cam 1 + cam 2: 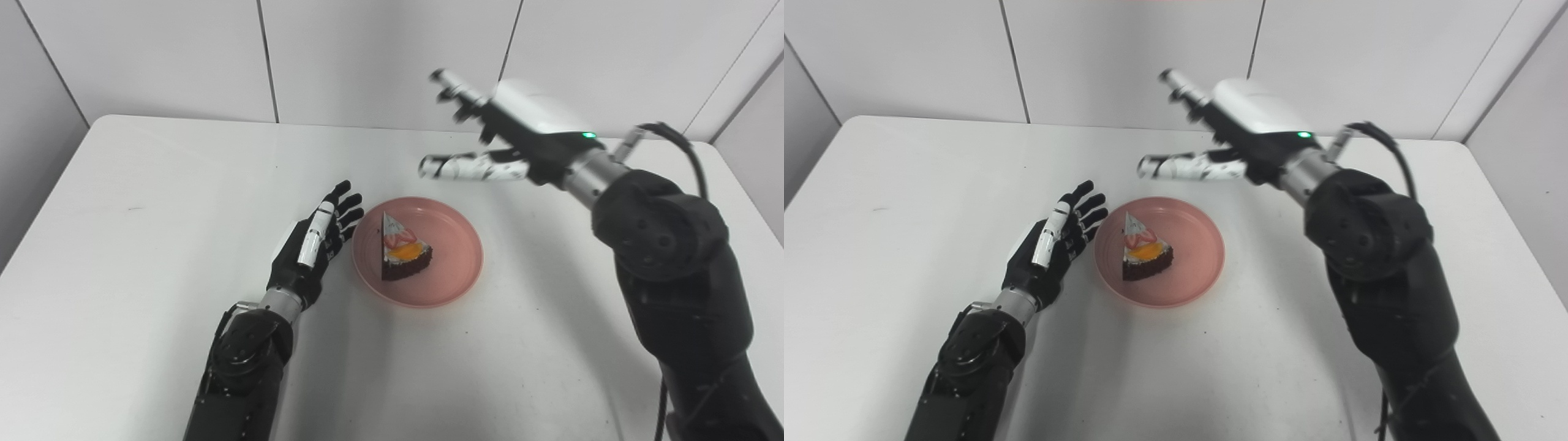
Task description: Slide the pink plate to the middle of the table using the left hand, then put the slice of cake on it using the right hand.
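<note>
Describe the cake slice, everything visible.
The slice of cake is a wedge with a dark brown, chocolate-looking base, white cream on top, red strawberry pieces and an orange fruit piece. It sits upright on its base, tip pointing to the far side of the table, on the left-of-centre part of the pink plate. Only the plate touches it. The left hand rests beside the plate's left rim; the right hand is raised, open, above and beyond it.

Showing no readable text, label, brand, number or sign anywhere: none on the desk [153,233], the pink plate [456,257], the wall panels [380,55] or either arm.
</note>
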You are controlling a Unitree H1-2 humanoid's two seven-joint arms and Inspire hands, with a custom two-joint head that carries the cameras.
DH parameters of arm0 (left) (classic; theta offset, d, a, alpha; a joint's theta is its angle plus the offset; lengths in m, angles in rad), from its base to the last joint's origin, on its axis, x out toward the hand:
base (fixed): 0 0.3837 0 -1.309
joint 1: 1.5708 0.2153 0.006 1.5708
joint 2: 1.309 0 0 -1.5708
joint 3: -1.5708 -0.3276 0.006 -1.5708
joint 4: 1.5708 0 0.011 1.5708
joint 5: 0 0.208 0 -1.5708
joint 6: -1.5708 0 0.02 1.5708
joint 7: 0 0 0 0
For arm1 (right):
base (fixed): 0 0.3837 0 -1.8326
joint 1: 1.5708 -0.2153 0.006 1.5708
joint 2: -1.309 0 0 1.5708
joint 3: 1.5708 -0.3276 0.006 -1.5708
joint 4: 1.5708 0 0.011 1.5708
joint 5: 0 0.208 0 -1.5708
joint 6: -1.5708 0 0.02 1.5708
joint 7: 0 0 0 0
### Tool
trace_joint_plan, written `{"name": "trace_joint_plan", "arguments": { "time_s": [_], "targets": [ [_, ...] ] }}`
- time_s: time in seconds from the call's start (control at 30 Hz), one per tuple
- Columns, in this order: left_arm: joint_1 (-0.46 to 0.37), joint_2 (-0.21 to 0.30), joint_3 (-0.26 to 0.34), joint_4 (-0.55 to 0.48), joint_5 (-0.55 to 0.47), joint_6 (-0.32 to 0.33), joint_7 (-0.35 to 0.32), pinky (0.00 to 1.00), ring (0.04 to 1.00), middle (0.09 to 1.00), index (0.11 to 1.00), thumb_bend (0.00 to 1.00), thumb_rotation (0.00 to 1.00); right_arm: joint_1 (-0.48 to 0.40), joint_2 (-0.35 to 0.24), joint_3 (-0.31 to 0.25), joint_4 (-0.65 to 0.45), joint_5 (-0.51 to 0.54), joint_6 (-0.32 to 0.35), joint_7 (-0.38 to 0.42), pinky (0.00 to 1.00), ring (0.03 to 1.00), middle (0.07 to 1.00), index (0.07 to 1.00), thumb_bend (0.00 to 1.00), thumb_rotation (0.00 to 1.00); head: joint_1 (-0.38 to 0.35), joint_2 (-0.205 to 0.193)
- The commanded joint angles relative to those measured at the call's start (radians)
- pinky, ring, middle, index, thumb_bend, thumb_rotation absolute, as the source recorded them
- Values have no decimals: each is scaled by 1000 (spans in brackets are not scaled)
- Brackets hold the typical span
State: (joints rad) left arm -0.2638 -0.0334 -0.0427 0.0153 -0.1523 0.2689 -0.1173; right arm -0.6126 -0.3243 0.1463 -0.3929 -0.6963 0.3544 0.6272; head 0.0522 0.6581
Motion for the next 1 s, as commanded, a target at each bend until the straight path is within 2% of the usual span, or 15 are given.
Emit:
{"name": "trace_joint_plan", "arguments": {
  "time_s": [0.0, 0.07, 0.1, 0.13, 0.2, 0.23, 0.33, 0.47, 0.63, 0.8, 0.97],
  "targets": [
    [59, 12, -4, -2, 47, -46, 24, 919, 936, 952, 952, 384, 1000, 102, 80, -73, 71, 119, -132, -206, 812, 929, 980, 1000, 724, 1000, 1, -1],
    [74, 27, -22, -7, 92, -95, 26, 980, 989, 994, 994, 382, 1000, 171, 135, -121, 149, 205, -228, -319, 874, 966, 998, 1000, 718, 1000, -2, -5],
    [88, 43, -37, -14, 130, -132, 28, 983, 991, 995, 995, 381, 1000, 226, 164, -141, 202, 251, -306, -379, 876, 967, 998, 1000, 718, 1000, -1, -10],
    [98, 53, -47, -19, 155, -158, 30, 991, 996, 998, 998, 386, 1000, 262, 181, -151, 238, 279, -361, -420, 937, 983, 999, 1000, 693, 1000, -1, -10],
    [122, 67, -58, -28, 194, -216, 39, 999, 1000, 1000, 1000, 403, 1000, 338, 205, -165, 312, 312, -493, -507, 987, 997, 1000, 1000, 632, 1000, -2, -16],
    [135, 67, -55, -33, 203, -238, 47, 1000, 1000, 1000, 1000, 408, 1000, 363, 221, -175, 346, 329, -555, -549, 994, 999, 1000, 1000, 615, 1000, -2, -23],
    [168, 64, -44, -49, 210, -265, 58, 1000, 1000, 1000, 1000, 426, 1000, 384, 250, -193, 437, 369, -672, -631, 1000, 1000, 1000, 1000, 537, 1000, -3, -29],
    [194, 59, -38, -61, 215, -278, 64, 1000, 1000, 1000, 1000, 428, 1000, 373, 248, -198, 520, 374, -733, -683, 1000, 1000, 1000, 1000, 457, 1000, -8, -32],
    [193, 59, -33, -40, 215, -300, 63, 1000, 1000, 1000, 1000, 424, 1000, 363, 241, -180, 585, 387, -799, -731, 1000, 1000, 1000, 1000, 425, 1000, -9, -33],
    [182, 63, -27, -17, 206, -310, 56, 1000, 1000, 1000, 1000, 438, 1000, 360, 234, -154, 616, 395, -822, -753, 1000, 1000, 1000, 1000, 417, 1000, -8, -32],
    [174, 69, -23, 0, 194, -314, 45, 1000, 1000, 1000, 1000, 444, 1000, 361, 228, -141, 620, 386, -808, -767, 1000, 1000, 1000, 1000, 423, 1000, -6, -33]
  ]
}}
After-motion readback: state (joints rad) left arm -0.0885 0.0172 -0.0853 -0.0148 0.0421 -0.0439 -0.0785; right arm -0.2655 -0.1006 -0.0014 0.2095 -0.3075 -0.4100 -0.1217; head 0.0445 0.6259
